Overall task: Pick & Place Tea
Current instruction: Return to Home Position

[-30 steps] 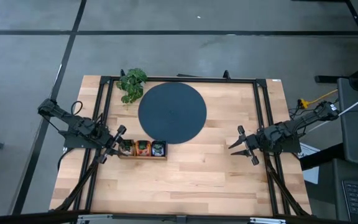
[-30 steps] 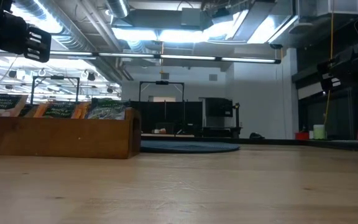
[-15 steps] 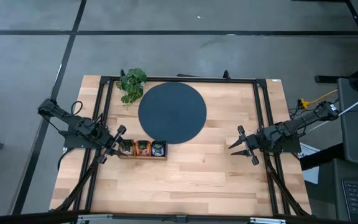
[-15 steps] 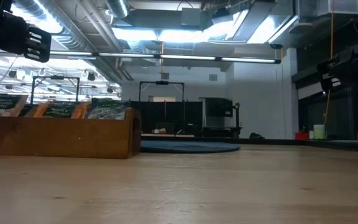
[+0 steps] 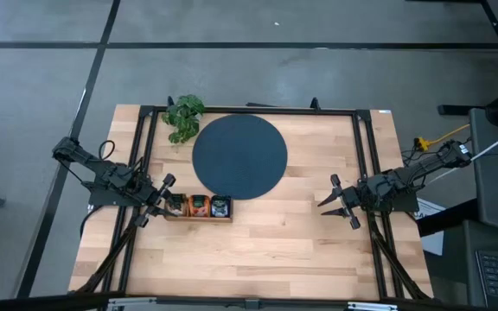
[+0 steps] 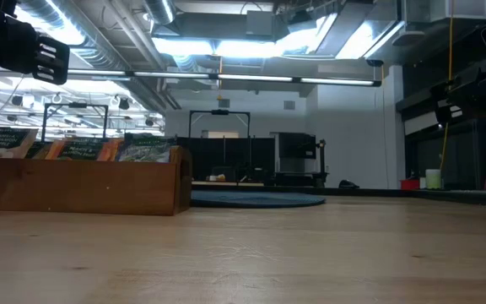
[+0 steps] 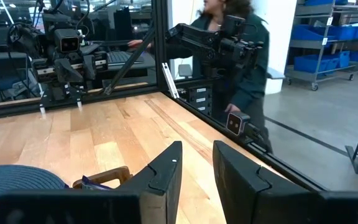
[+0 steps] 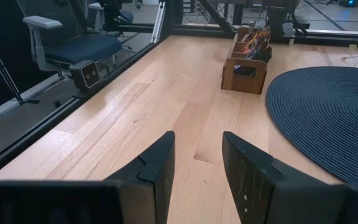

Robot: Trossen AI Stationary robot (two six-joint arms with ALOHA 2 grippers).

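2 claws hang spread and empty: the left claw [image 5: 157, 201] just beside the end of the wooden organizer [image 6: 83, 187], the right claw [image 5: 337, 204] well apart, near the table [image 5: 266, 250] edge. Tea sachets [image 5: 199, 205] stand in all 3 sections; none shows on the round mat [image 5: 239, 155]. Risk: a careless left-arm swing could clip the organizer, shifting it or spilling sachets.

Tea sachets [image 6: 78, 149] stand in the wooden tray [image 6: 83, 187]
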